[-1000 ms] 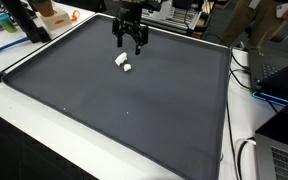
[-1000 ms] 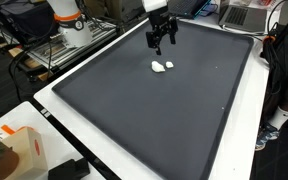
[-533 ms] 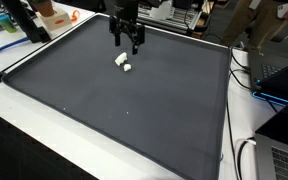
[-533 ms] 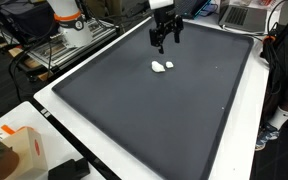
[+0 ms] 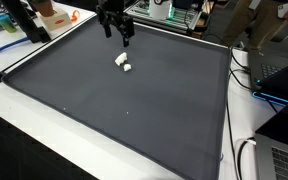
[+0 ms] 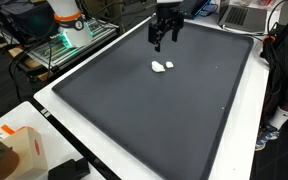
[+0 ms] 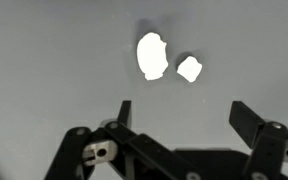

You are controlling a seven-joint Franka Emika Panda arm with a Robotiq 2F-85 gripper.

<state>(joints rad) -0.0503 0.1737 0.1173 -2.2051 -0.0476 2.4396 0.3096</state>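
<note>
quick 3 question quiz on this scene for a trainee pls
1. True or false: the pincer grips one of the white pieces.
2. How many white pieces lie on the mat? A one, B two, C four.
3. Fill in: the pincer's jaws stand ____.

Key: 1 false, it hangs empty, clear of both. 2 B. 3 open.
</note>
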